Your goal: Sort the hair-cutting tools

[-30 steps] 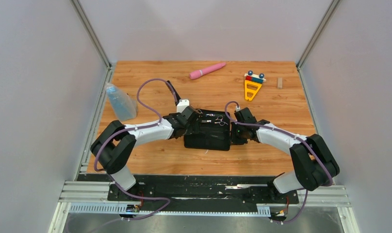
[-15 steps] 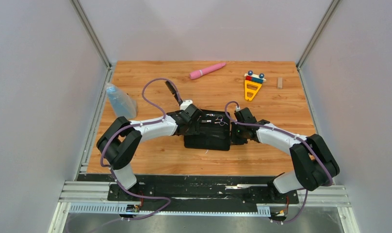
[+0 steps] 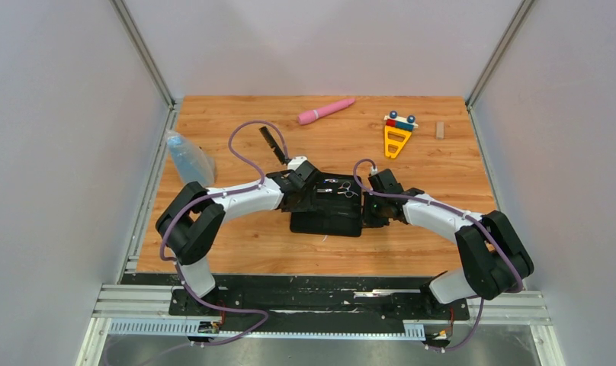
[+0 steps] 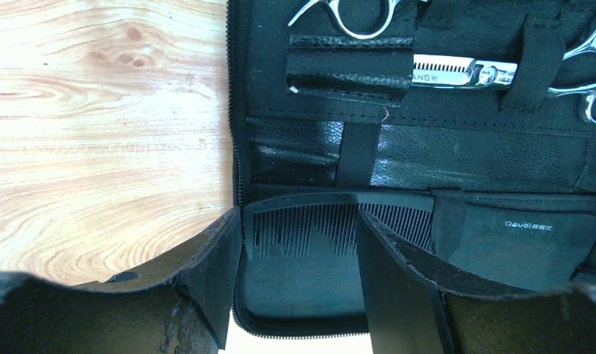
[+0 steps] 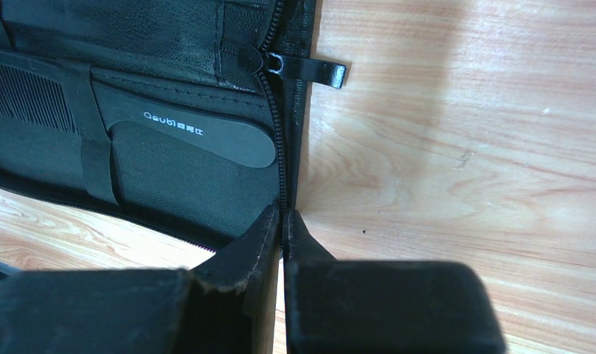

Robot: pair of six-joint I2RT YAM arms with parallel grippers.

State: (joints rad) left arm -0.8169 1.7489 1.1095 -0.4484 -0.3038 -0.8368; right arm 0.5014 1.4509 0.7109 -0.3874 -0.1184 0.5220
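reaching in low from the left, the left arm (image 3: 236, 202) is bent at the elbow, with its forearm stretched right over the open zip case (image 3: 324, 221) in the middle of the table (image 3: 412, 255). the left gripper (image 4: 296, 217) hangs with jaws apart over the toothed end of a comb (image 4: 531, 236), which is tucked under straps inside the case. scissors (image 4: 442, 71) and second scissors (image 4: 594, 81) sit strapped in the case's far half. the right arm (image 3: 434, 212) mirrors the left, and the right gripper (image 5: 282, 215) is pinched tight on the case's right zip edge. a second comb (image 3: 272, 143) lies on the wood far-left of the case.
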